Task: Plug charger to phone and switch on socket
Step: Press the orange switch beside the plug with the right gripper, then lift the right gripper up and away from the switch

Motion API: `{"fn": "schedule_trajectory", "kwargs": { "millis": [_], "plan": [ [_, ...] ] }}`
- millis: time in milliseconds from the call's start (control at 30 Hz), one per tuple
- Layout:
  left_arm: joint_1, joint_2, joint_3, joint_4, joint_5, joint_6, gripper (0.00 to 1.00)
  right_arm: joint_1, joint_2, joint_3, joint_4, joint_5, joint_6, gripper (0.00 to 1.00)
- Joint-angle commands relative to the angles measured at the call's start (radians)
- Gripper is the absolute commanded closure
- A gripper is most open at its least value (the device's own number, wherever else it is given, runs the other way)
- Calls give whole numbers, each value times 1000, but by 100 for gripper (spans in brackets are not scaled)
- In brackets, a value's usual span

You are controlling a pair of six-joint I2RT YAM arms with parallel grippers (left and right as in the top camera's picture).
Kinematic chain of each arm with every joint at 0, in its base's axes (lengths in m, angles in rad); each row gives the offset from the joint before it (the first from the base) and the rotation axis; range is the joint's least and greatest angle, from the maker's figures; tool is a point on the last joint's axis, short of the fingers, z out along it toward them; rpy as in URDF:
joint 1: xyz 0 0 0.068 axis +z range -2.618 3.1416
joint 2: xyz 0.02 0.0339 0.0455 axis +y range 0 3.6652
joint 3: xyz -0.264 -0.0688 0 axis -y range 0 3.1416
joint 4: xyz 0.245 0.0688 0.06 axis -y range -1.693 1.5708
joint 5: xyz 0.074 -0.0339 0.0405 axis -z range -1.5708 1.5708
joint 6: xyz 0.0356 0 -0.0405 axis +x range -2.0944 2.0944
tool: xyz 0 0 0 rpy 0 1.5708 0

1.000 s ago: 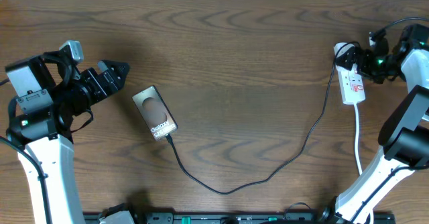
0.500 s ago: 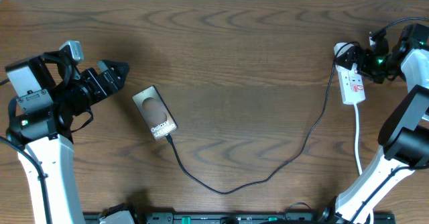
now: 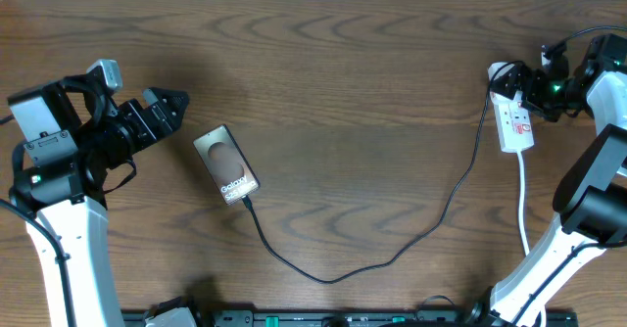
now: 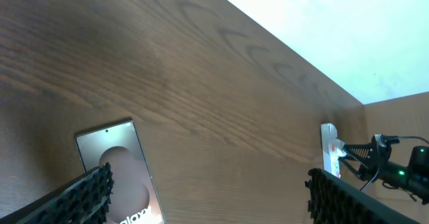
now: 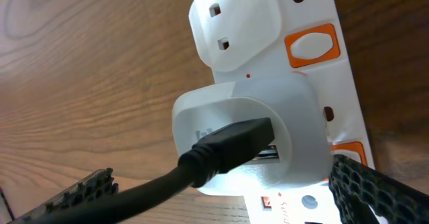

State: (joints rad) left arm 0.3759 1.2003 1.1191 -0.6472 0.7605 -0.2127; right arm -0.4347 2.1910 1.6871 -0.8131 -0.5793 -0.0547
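Note:
The phone (image 3: 226,164) lies flat at the table's left-centre, lettering toward the near end; it also shows in the left wrist view (image 4: 117,174). The black charger cable (image 3: 392,258) runs from the phone's near end, where its tip (image 3: 245,201) meets the phone, in a loop to the white socket strip (image 3: 515,123) at the far right. My left gripper (image 3: 172,106) is open and empty, just left of the phone. My right gripper (image 3: 534,89) is open at the strip's far end, its fingers either side of a white adapter (image 5: 241,117) holding the cable's thick plug (image 5: 228,140).
The strip's thick white cord (image 3: 524,205) runs toward the near edge on the right. Orange switches (image 5: 313,45) sit along the strip (image 5: 315,9). In the left wrist view the strip (image 4: 329,150) and right arm (image 4: 395,174) stand far off. A pale wall (image 4: 335,23) borders the table's far edge.

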Motion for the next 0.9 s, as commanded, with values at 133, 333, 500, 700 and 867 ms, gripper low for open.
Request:
{"fn": "schedule_trajectory", "kwargs": {
  "millis": [133,333,500,700,867],
  "plan": [
    [0,1,22,-3,9,3,10,64,40,-2,-2,-119,17,1],
    [0,1,22,-7,9,11,9,77,40,-2,2,-119,17,1],
    [0,1,22,-12,9,18,10,77,40,-2,2,-113,17,1],
    [0,1,22,-12,9,18,10,69,40,0,10,-100,17,1],
    [0,1,22,-16,9,18,10,37,40,34,-14,-101,25,1]
  ]
}}
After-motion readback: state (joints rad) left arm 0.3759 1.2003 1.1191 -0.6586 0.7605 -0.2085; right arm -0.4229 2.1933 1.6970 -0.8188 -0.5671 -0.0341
